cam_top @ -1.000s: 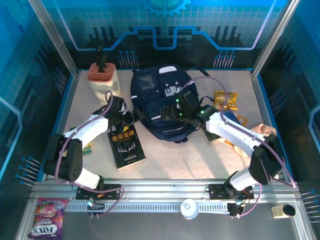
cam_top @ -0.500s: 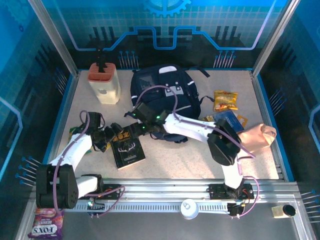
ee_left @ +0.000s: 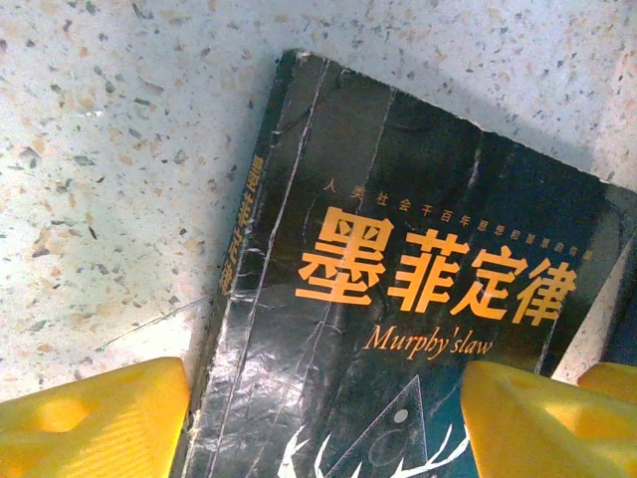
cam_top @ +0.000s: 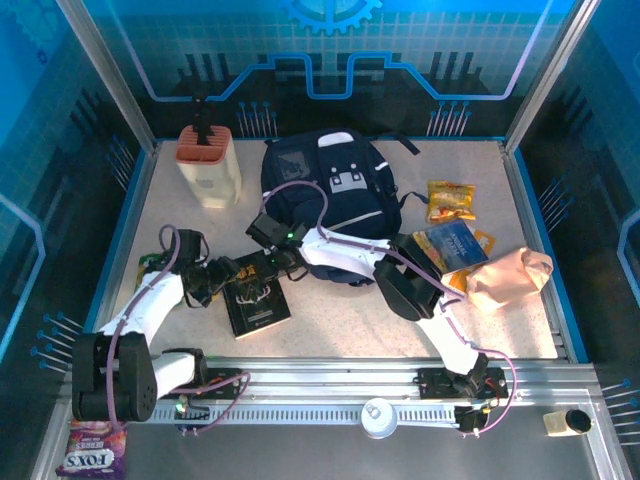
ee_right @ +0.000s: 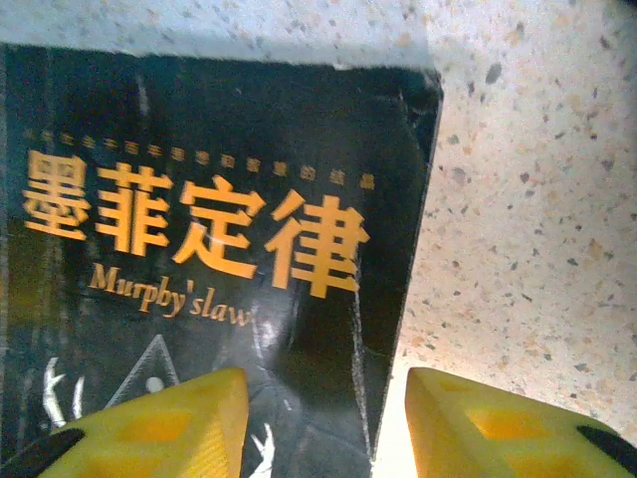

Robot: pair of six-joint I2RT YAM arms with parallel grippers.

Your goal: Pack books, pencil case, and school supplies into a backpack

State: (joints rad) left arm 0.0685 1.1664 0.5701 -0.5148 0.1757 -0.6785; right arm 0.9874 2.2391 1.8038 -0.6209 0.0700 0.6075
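Note:
A black book (cam_top: 256,296) with gold characters and white antlers lies flat in front of the navy backpack (cam_top: 322,196). My left gripper (cam_top: 228,272) is at the book's top left corner and my right gripper (cam_top: 268,262) at its top right. In the left wrist view the left gripper (ee_left: 323,428) is open, one yellow finger (ee_left: 95,423) on the table outside the spine, the other above the cover (ee_left: 398,249). The right gripper (ee_right: 323,423) is open astride the book's (ee_right: 199,199) right edge. A blue-green book (cam_top: 452,246) lies to the right.
A beige holder with terracotta top (cam_top: 208,165) stands back left. A yellow-orange snack packet (cam_top: 450,198) and a peach fabric pouch (cam_top: 510,275) lie at the right. A green packet (cam_top: 148,266) peeks out under the left arm. Glass walls enclose the table.
The right arm swung left from the backpack to the black book. The left arm drew back from the backpack to the book's left corner. Both pairs of jaws have narrowed.

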